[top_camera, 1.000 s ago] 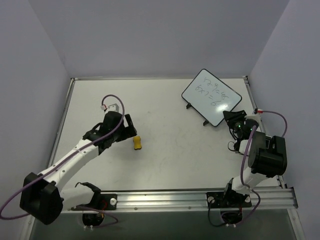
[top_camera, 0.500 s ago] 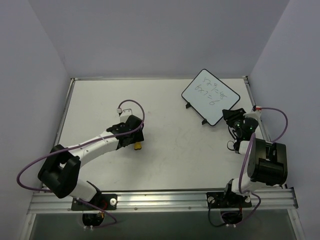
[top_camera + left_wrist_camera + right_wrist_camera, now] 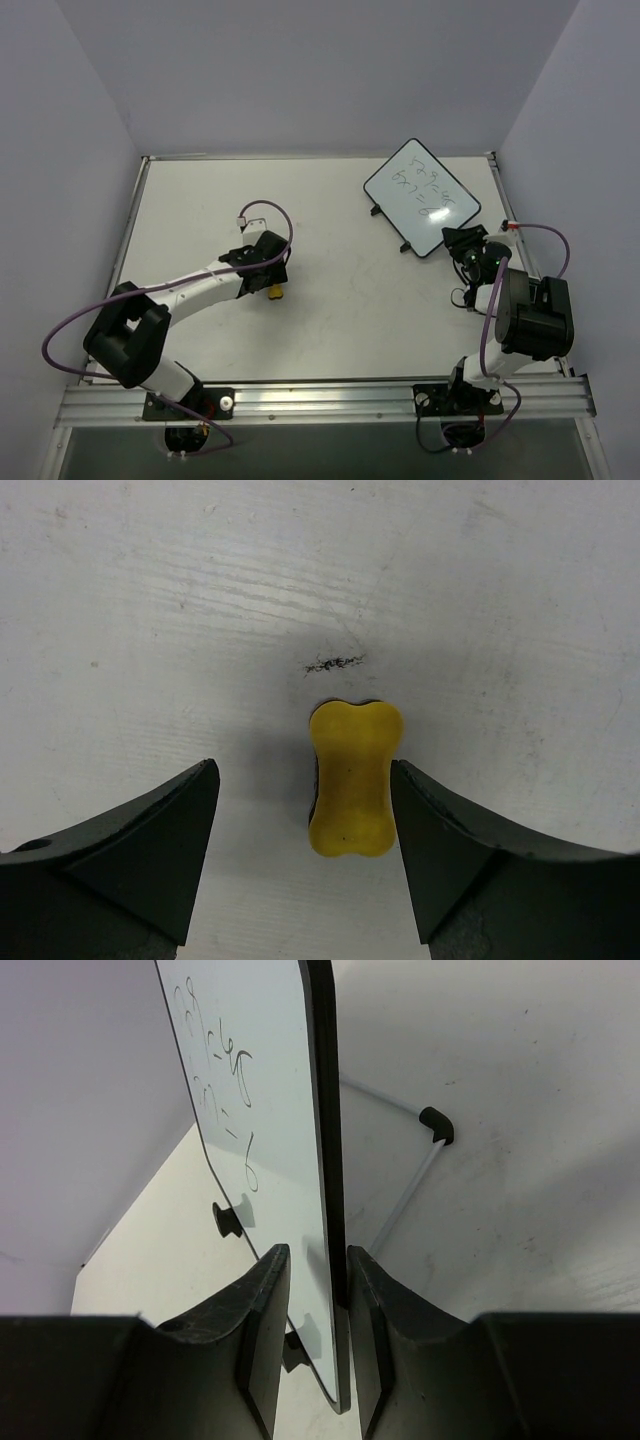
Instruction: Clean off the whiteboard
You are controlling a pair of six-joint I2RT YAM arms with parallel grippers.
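The whiteboard (image 3: pixel 420 195) is white with a thin black frame and dark handwritten scribbles, at the table's far right. In the right wrist view it (image 3: pixel 240 1110) stands edge-on between my fingers. My right gripper (image 3: pixel 462 240) (image 3: pixel 318 1260) holds its lower corner edge. A small yellow bone-shaped eraser (image 3: pixel 273 292) lies left of the table's centre. In the left wrist view the eraser (image 3: pixel 355 780) lies on the table between my open left gripper's (image 3: pixel 305 770) fingers, close to the right finger. My left gripper (image 3: pixel 270 272) hangs just over it.
The white table (image 3: pixel 330 330) is bounded by purple walls on three sides and a metal rail (image 3: pixel 330 400) at the near edge. The board's wire stand with a black foot (image 3: pixel 436 1125) rests behind it. A small dark smudge (image 3: pixel 335 663) marks the table beyond the eraser.
My left arm has lowered its open gripper over the yellow eraser. The whiteboard in my right gripper has shifted and turned slightly.
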